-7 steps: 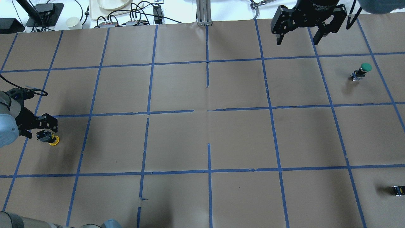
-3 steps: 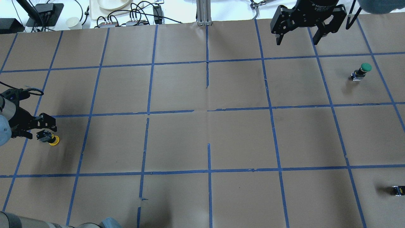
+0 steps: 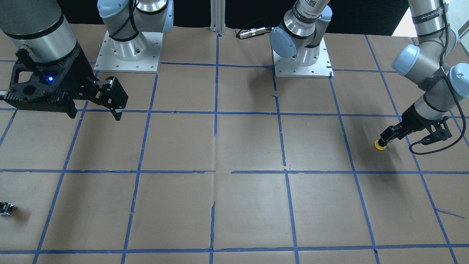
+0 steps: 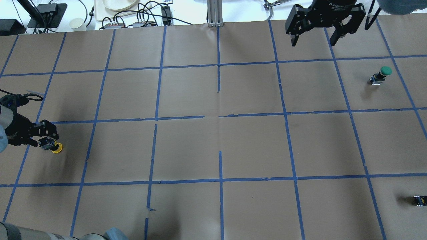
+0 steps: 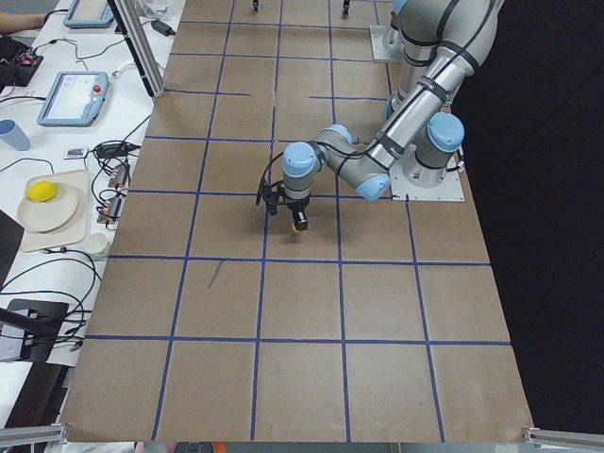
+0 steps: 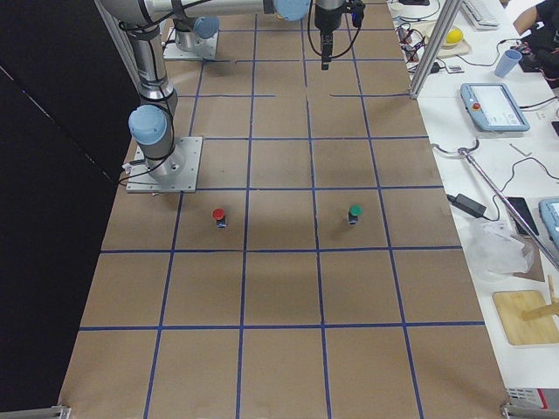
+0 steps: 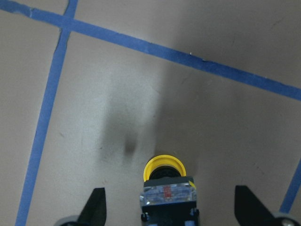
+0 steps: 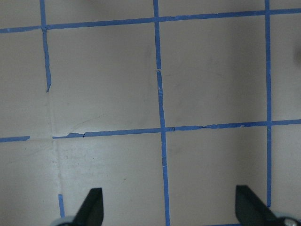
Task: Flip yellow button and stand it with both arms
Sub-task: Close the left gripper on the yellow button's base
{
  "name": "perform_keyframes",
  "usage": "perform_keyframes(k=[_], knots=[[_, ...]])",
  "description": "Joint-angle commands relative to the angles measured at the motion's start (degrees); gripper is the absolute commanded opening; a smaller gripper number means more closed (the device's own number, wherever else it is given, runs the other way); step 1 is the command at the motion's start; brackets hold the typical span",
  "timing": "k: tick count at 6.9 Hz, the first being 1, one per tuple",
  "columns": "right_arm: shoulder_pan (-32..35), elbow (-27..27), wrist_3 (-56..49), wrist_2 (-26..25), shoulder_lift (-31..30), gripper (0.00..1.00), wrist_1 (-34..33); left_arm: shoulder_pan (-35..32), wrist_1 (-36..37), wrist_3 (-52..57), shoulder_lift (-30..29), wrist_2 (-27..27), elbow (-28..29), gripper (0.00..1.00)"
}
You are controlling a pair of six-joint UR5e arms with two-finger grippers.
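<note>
Left pincer (image 7: 169, 201) astride round-capped yellow button (image 7: 164, 168)

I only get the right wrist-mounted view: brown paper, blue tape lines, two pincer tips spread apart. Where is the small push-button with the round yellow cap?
Observer: The yellow-capped push-button, with its black-and-grey body, is at the robot's left end of the table, far from the right pincer.
Reviewer: Is the left arm gripping it?
Observer: No. In the left wrist view the left pincer is open, and there is a gap between each of its fingertips and the button body.
Reviewer: Is anything nearer my side?
Observer: A small green-capped button sits on the brown paper at the robot's right.
</note>
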Motion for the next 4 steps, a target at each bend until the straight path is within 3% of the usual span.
perform_keyframes(k=[1, 3, 4], knots=[[0.0, 0.0, 0.0, -0.04, 0.0, 1.0, -0.02, 0.05, -0.46, 0.19, 0.44, -0.71, 0.02, 0.46], [0.0, 0.0, 0.0, -0.04, 0.0, 1.0, -0.02, 0.05, -0.46, 0.63, 0.53, -0.71, -0.42, 0.1], [0.09, 0.0, 0.0, -0.04, 0.0, 1.0, -0.1, -0.04, -0.72, 0.54, 1.48, -0.71, -0.16, 0.08]])
